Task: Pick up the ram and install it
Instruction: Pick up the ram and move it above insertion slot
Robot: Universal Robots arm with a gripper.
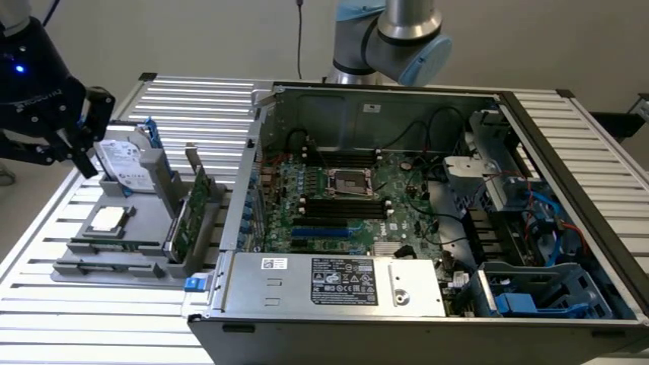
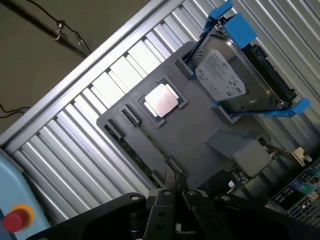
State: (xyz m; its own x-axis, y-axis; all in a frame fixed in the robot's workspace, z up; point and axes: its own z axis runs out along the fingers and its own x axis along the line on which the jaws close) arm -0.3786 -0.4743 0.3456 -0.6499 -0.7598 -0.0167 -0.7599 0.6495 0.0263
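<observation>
- Gripper [image 1: 79, 152] hangs over the tray [image 1: 142, 232] at the exterior view's left, fingers pressed together, holding nothing. In the wrist view the gripper [image 2: 175, 179] tips meet above the tray [image 2: 200, 145] edge.
- Ram [image 1: 112, 245] lies flat in a slot along the tray's near edge, apart from the gripper. In the wrist view the ram [image 2: 135, 150] shows as a thin green strip just beyond the fingertips.
- Drive [image 1: 127, 163] with blue rails stands tilted at the tray's back, close under the gripper; wrist view, drive [image 2: 225, 75].
- Silver chip [image 1: 106, 220] sits in a square recess between drive and ram; wrist view, chip [image 2: 161, 99].
- Green card [image 1: 188, 213] stands upright on the tray's side towards the case [image 1: 568, 152], between ram and case.
- Case lies open on its side; board [image 1: 345, 205] is exposed, black slots either side of its socket, cables and blue brackets at the exterior view's right.
- Arm [image 1: 400, 38] rises behind the case.
- Surface: slatted metal table [image 1: 61, 319], pale grey, bearing tray and case.
- Room: plain light wall [image 1: 203, 38]; dark floor [image 2: 50, 65] with a loose cable beyond the table edge.
</observation>
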